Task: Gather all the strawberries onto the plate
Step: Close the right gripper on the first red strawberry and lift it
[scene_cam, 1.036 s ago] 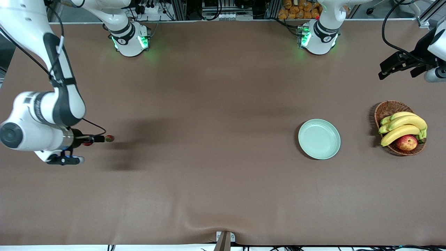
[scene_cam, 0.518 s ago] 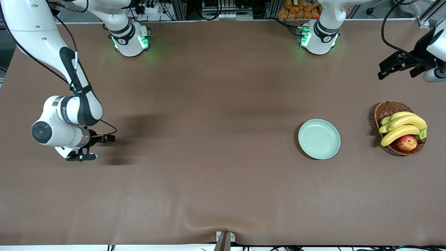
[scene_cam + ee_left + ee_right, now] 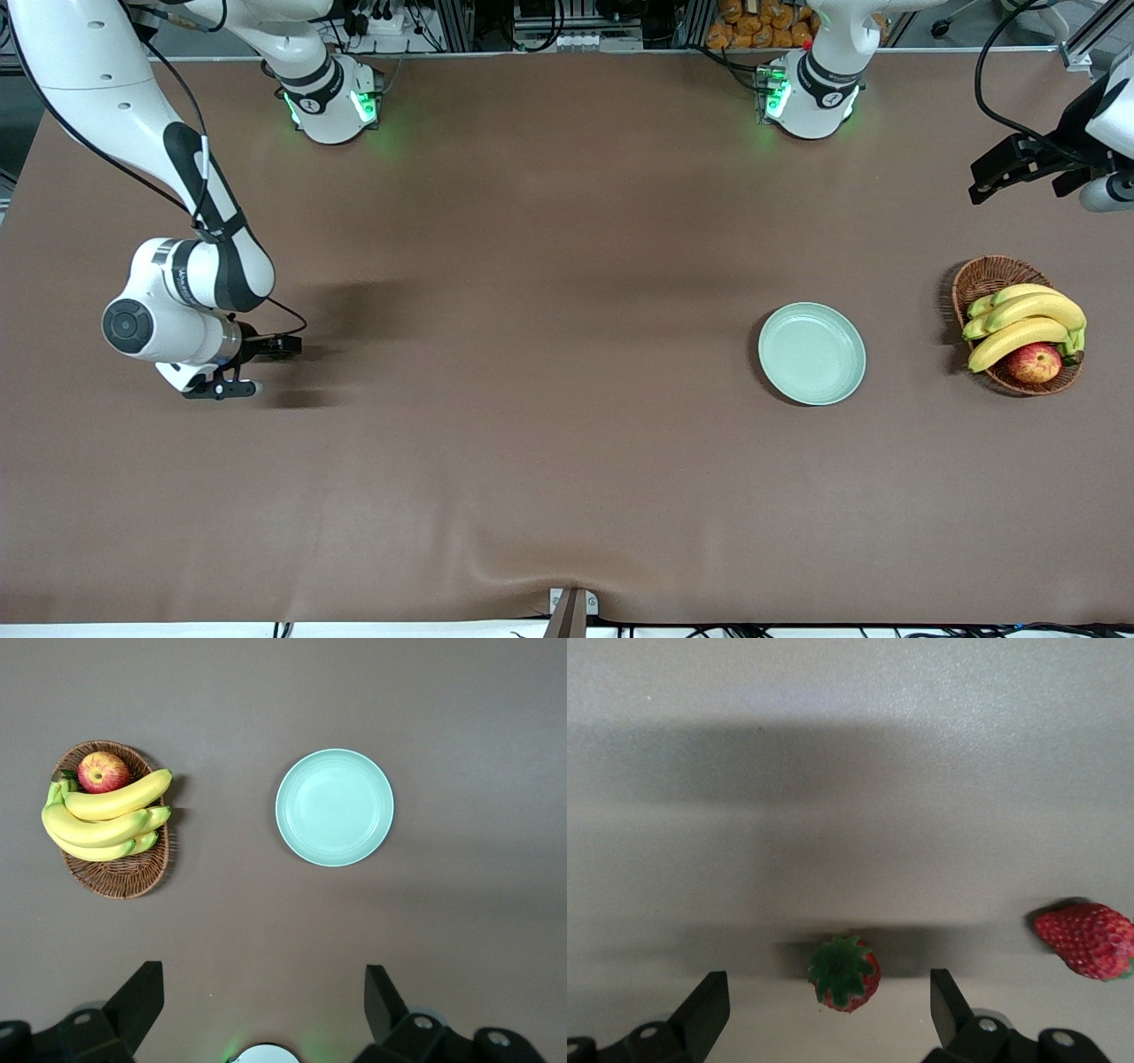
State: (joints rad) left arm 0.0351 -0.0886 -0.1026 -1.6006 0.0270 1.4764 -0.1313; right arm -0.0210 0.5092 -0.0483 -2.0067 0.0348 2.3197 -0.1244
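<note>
In the right wrist view, a red strawberry with its green top up lies on the table, right below and between the open fingers of my right gripper. A second strawberry lies beside it, outside the fingers. In the front view my right gripper hangs low over the right arm's end of the table and hides both berries. The pale green plate stands bare toward the left arm's end. My left gripper waits open, high over the table's edge at the left arm's end.
A brown wicker basket with bananas and a red-yellow apple stands beside the plate at the left arm's end. The brown table cover has a wrinkle near its front edge.
My right arm has dropped lower and shifted a little toward the table's middle. Its hand now covers the strawberries that showed in the front view one second ago. The left arm barely moved.
</note>
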